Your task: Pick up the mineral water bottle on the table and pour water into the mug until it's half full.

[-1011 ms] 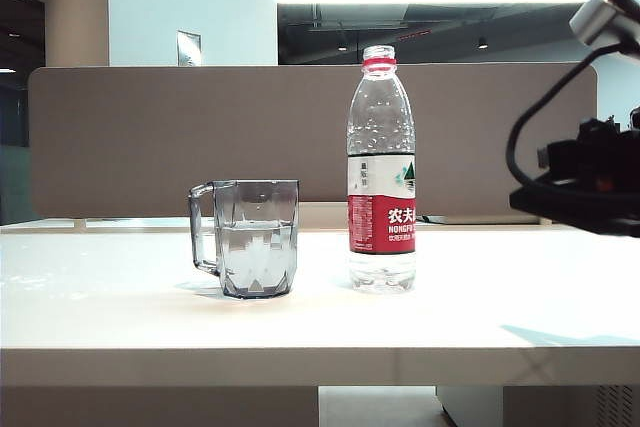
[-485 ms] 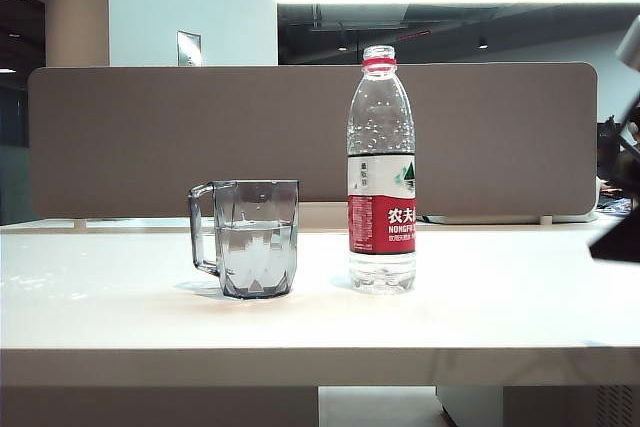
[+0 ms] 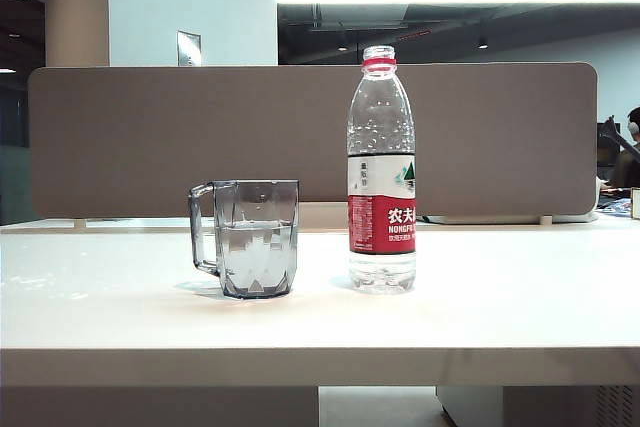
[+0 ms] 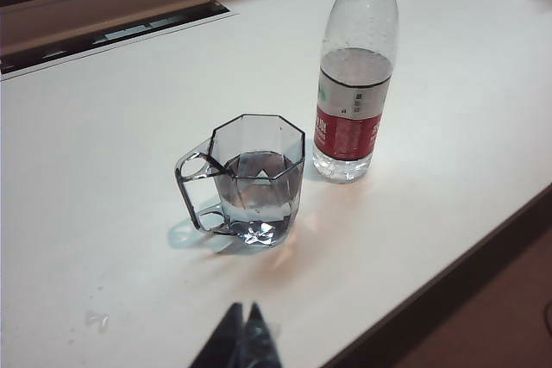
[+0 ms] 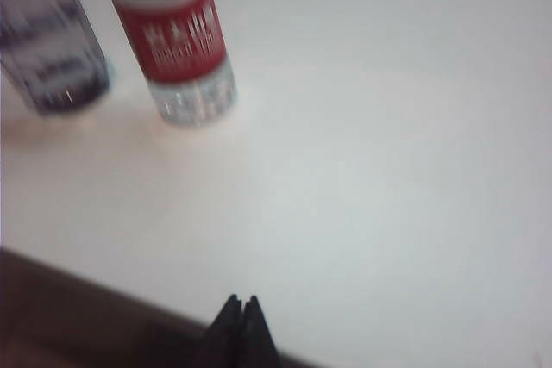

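Nearest to us, the left gripper (image 4: 243, 333) hangs above the table (image 3: 500, 317) near its front edge, its two dark fingertips pressed together and holding nothing. We see the right gripper (image 5: 241, 321) likewise closed and empty in its own blurred wrist view, over the front edge of the table; only the left gripper shows in the exterior view, at its top-left corner.

Further in, seen from the exterior camera, the mug (image 3: 256, 237) stands upright on the table with its handle pointing to nine o'clock. We can see water (image 3: 256, 242) in it reaching roughly half its height. The bottle (image 3: 381, 169) stands upright at three o'clock from the mug, near it but apart, with no cap on its red-ringed neck and water reaching about the top of its label. From the left wrist camera, the mug (image 4: 255, 180) and bottle (image 4: 355, 71) stand well clear of the fingertips.

At twelve o'clock behind both runs a brown partition (image 3: 150, 137).
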Motion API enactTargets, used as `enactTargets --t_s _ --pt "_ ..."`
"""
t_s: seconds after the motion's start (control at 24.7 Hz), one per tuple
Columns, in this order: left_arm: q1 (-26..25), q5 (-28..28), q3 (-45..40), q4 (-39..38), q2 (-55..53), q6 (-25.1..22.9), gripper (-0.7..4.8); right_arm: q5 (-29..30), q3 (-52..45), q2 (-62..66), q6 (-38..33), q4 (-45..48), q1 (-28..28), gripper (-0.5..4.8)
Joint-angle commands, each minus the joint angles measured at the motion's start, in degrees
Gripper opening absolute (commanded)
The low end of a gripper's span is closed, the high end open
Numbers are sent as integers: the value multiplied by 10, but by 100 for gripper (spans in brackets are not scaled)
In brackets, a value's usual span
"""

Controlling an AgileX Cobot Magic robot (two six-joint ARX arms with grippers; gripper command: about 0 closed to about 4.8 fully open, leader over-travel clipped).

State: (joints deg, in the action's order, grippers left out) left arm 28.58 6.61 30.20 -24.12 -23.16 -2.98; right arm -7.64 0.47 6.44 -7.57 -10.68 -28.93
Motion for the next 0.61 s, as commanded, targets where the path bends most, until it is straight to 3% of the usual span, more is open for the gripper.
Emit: enactTargets --t_s 0.04,0.24,0.32,0.61 --pt "0 0 3 6 0 0 -5 6 -4 -59 7 8 43 -6" --pt "0 0 3 6 0 0 -5 88 -4 -63 4 2 180 -5" --pt "0 0 3 6 0 0 -5 89 -4 -63 2 2 225 -5" --pt "0 0 3 6 0 0 -5 87 -4 -63 1 2 247 -5"
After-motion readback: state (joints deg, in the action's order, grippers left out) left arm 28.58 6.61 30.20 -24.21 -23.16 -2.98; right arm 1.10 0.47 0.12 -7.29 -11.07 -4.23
